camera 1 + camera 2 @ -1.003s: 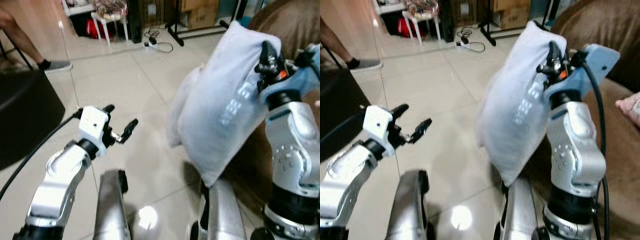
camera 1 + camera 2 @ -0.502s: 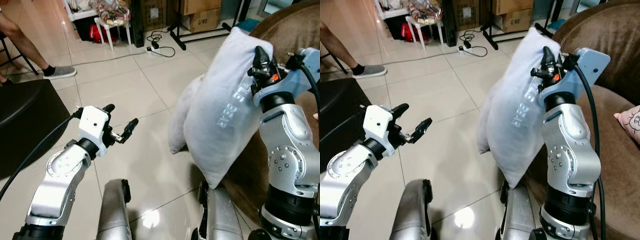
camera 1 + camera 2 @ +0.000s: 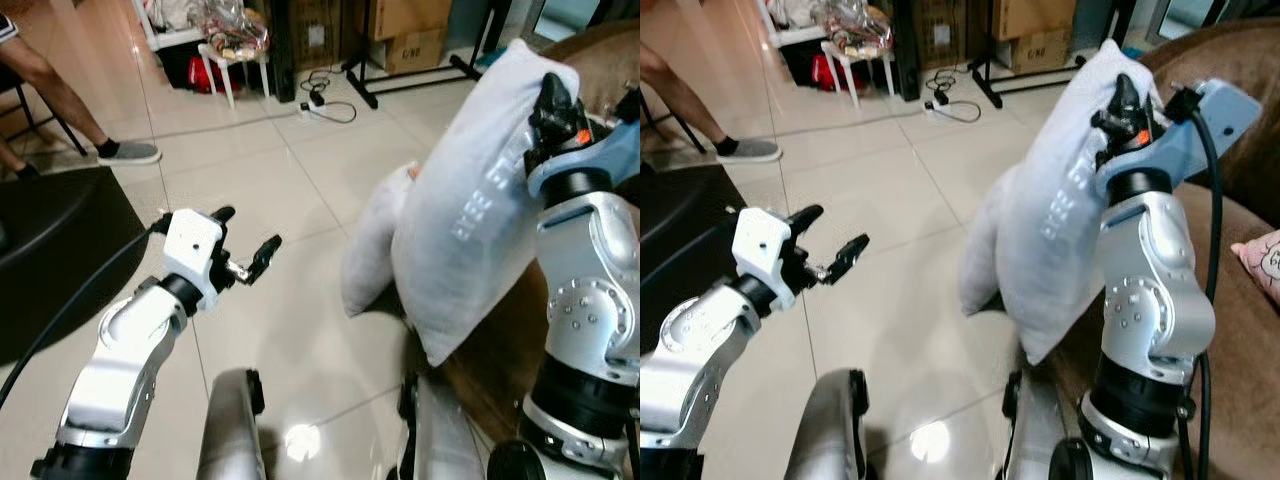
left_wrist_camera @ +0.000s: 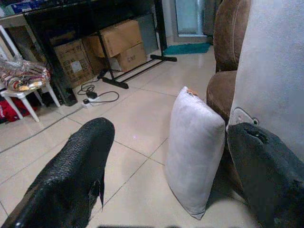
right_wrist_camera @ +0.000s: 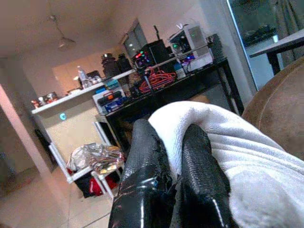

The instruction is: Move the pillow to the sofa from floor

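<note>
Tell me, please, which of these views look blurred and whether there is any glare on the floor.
Left eye view: slightly soft, the lettering on the held pillow smeared; a bright glare spot on the floor tiles. Right eye view: similar softness, the same glare. Left wrist view: sharp beyond its blurred near fingers. Right wrist view: hazy and dim.

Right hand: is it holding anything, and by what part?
Yes. The right hand pinches the pillow at its top edge, and the pillow hangs beside the sofa. The left hand is open, holding nothing.
</note>
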Controlling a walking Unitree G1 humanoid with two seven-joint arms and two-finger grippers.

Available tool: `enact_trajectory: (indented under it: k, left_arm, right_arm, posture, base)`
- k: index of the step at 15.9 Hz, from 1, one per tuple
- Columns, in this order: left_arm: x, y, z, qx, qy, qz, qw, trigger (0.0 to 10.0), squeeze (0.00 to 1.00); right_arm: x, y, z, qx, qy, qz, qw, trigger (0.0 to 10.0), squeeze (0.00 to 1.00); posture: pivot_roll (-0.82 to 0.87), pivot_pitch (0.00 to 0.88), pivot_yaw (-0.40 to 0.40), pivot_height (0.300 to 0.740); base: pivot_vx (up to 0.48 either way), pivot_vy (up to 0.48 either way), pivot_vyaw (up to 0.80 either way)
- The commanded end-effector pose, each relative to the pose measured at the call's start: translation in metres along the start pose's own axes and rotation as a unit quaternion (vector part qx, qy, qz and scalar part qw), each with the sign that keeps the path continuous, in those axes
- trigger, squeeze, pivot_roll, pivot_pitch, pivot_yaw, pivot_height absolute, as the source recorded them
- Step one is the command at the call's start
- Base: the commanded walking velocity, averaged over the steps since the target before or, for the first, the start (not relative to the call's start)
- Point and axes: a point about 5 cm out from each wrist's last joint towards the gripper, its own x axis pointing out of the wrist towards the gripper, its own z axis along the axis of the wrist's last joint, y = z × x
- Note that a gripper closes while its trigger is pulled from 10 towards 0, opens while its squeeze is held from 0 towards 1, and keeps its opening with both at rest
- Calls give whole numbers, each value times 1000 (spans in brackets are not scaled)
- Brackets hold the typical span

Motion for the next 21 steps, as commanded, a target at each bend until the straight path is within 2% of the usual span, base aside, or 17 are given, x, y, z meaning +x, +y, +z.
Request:
enact_trajectory:
  k: [1, 6, 15, 17, 19, 21]
  left_arm:
    - [1, 2, 1, 7, 0, 5, 1000, 10000, 0]
    - [6, 2, 4, 9, -6, 3, 1000, 10000, 0]
    - [10, 6, 7, 15, -13, 12, 1000, 10000, 0]
    - [11, 7, 6, 16, -12, 13, 1000, 10000, 0]
    - [12, 8, 5, 18, -10, 12, 1000, 10000, 0]
    - [12, 8, 4, 18, -9, 10, 1000, 10000, 0]
  right_arm:
    - [2, 5, 16, -1, -40, 11, 999, 10000, 0]
    - [5, -2, 24, -13, -53, -3, 998, 10000, 0]
    - [3, -14, 19, -26, -40, -33, 998, 10000, 0]
    - [-1, -23, 12, -37, -27, -51, 998, 10000, 0]
    - [-11, -35, -8, -54, 5, -75, 996, 10000, 0]
    - [-15, -38, -13, -57, 13, -80, 995, 10000, 0]
  posture:
    - [-64, 0, 35, 597]
    - [-77, 0, 46, 640]
    - [-86, 0, 60, 698]
    - [-93, 0, 70, 713]
    - [-93, 0, 70, 732]
    - [-99, 0, 82, 740]
  base:
    - [0, 0, 0]
    - [0, 0, 0]
    - [0, 0, 0]
    - [0, 0, 0]
    - [0, 0, 0]
    - [0, 0, 0]
